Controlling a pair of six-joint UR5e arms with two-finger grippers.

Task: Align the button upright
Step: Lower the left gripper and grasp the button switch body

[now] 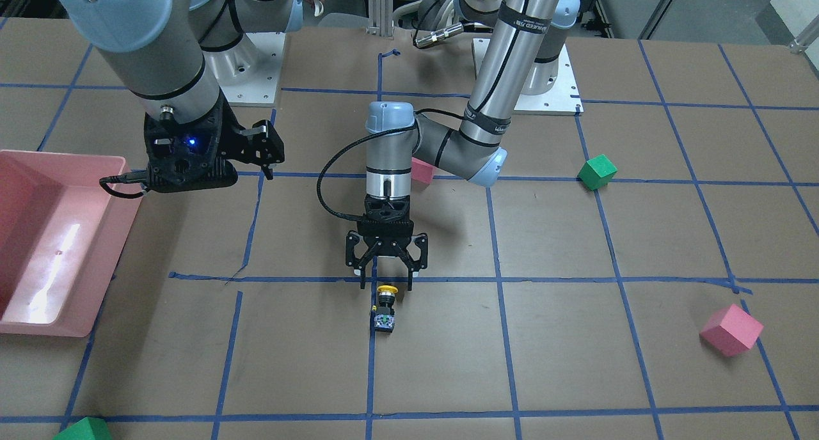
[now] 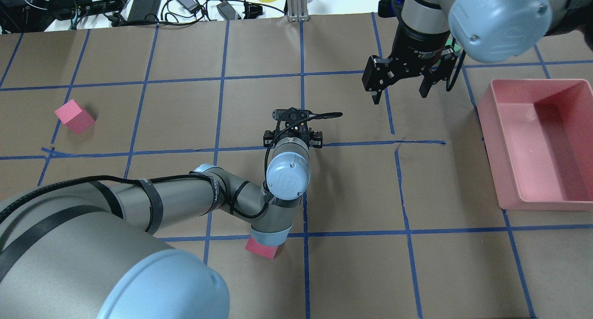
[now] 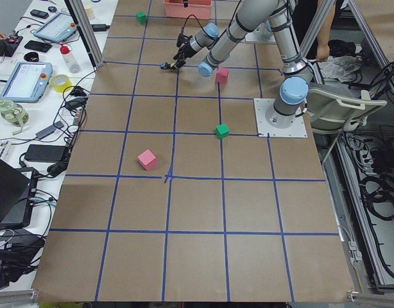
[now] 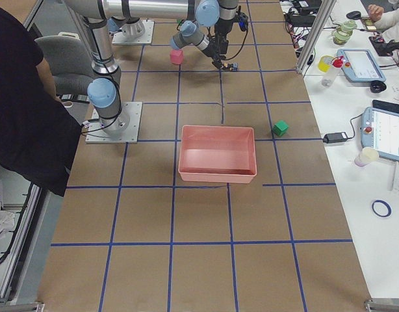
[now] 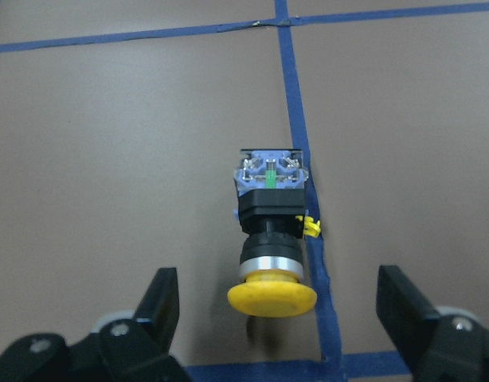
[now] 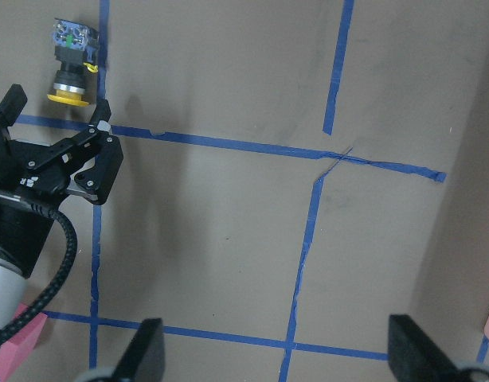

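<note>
In the front-facing view the left gripper (image 1: 386, 285) hangs low over the table with its fingers spread wide and nothing between them; the button (image 1: 385, 309) lies on its side on a blue tape line just in front of it, yellow cap towards the robot, grey base away. The likely trouble is the round cap; if the fingers close on it rather than on the blocky base, the button could roll or squirt out. The pink bin (image 1: 105, 248) on the robot's right holds nothing but a glare of light.

In the overhead view the left wrist hides the button; the right gripper (image 2: 400, 95) hangs open and empty between the left gripper and the bin, and the bin is again bare inside.

In the two side views the button is too small to judge; the bin shows nothing in it.

In the left wrist view the fingers (image 5: 161, 306) stand well apart either side of the cap, not touching it; a grip that is off-centre would probably twist the button, and, being top-heavy, it could topple once stood on its base.

In the right wrist view the button lies far and left, beside the left gripper; the right gripper's own fingers are wide apart and hold nothing.
</note>
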